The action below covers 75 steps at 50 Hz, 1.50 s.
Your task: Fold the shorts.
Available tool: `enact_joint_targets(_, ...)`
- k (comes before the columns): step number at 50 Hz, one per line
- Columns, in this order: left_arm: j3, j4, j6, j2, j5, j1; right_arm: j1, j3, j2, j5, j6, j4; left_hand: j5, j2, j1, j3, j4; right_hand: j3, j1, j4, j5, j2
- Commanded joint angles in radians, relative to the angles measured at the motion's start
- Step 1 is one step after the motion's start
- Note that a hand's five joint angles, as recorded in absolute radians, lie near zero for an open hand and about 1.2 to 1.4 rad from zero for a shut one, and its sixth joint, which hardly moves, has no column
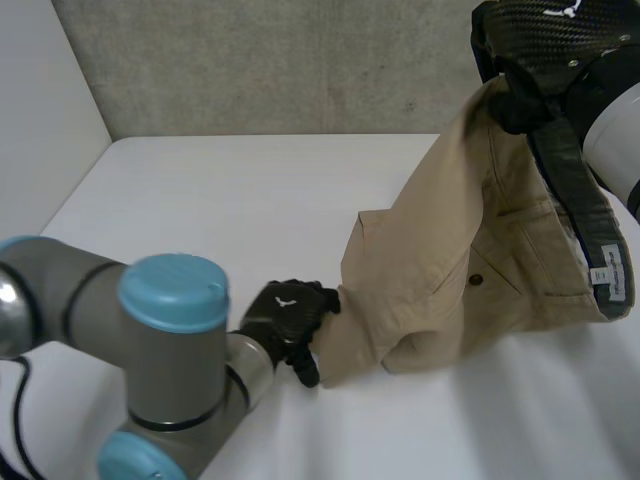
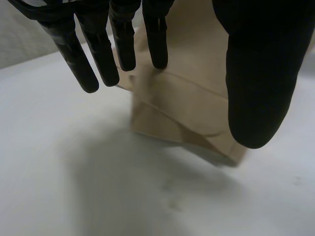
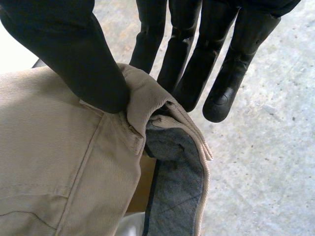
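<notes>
Farther back, the left hand (image 1: 288,318) is open, its straight fingers at the leg hem of the tan shorts (image 1: 440,270), which touches the white surface (image 1: 230,210), while nearer the camera the raised right hand (image 1: 545,45) pinches their waistband between thumb and fingers.

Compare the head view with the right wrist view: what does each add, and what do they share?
The head view adds the left arm, the left hand at the lower hem of the shorts, the white table and a white label. The right wrist view adds a close look at the right hand, its thumb and fingers pinching the waistband. Both share the tan shorts, the right hand and the dark lining.
</notes>
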Motion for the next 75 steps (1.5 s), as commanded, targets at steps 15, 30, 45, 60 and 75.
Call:
enact_joint_targets(15,0.145,0.059,0.015,0.005,-0.207,-0.036,-0.015,0.032,-0.070,0.006,0.037,0.016,1.015,1.003,0.986,0.955,1.009,0.210,0.440,0.206,0.289,0.226)
enact_joint_targets(30,-0.053,0.054,0.230,0.594,-0.107,0.050,-0.072,0.065,-0.051,0.008,-0.040,0.021,1.015,1.003,0.986,0.955,1.009,0.210,0.440,0.206,0.289,0.226)
enact_joint_targets(45,-0.087,-0.016,0.228,0.735,-0.103,0.084,-0.093,0.049,-0.087,-0.017,-0.162,0.212,1.015,1.003,0.986,0.955,1.009,0.210,0.440,0.206,0.289,0.226)
enact_joint_targets(60,-0.094,0.033,0.236,0.263,-0.080,0.154,-0.079,-0.085,0.413,-0.046,-0.196,0.183,1.015,1.003,0.986,0.955,1.009,0.210,0.440,0.206,0.289,0.226)
enact_joint_targets(75,0.012,0.050,0.236,0.106,-0.089,0.157,-0.088,0.041,0.323,0.070,0.047,0.024,1.015,1.003,0.986,0.955,1.009,-1.011,-0.782,-1.016,-0.932,-0.995)
